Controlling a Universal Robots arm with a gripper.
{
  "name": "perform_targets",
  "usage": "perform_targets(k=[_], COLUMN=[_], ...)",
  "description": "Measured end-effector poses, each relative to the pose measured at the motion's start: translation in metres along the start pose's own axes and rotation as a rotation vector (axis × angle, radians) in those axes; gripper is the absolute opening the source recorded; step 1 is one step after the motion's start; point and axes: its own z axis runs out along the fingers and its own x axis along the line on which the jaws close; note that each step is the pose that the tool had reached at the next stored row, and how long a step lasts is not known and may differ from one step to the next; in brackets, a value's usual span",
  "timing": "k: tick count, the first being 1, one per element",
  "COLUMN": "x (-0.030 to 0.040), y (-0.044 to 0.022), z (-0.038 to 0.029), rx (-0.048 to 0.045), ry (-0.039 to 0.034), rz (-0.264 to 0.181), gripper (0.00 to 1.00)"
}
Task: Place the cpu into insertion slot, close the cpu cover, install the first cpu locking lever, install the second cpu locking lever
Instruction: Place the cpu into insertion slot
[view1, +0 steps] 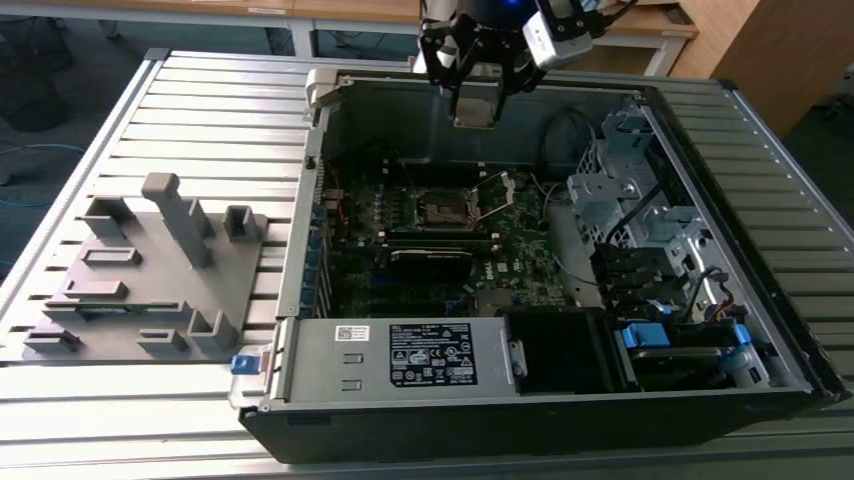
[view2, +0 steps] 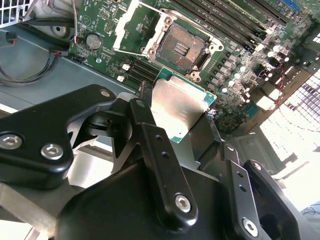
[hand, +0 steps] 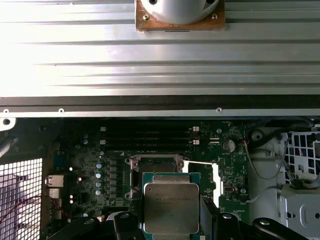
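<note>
My gripper hangs high over the back wall of the open computer case, shut on the cpu. In both wrist views the cpu is a flat silver square with a green edge, pinched between the black fingers. The insertion slot lies bare on the green motherboard, well below the chip. The cpu cover stands swung open beside the slot, and thin wire levers are lifted next to it.
The case's metal walls ring the motherboard. Drive cages and cables fill the exterior view's right side, with a power supply at the near end. A grey fixture plate sits on the slatted table.
</note>
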Motion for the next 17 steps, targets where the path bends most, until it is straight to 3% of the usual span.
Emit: perform_targets(k=[17], x=[-0.0001], y=[-0.0007], z=[0.0076], rx=[-0.0001], ry=[0.0], rz=[0.0], gripper=[0.54])
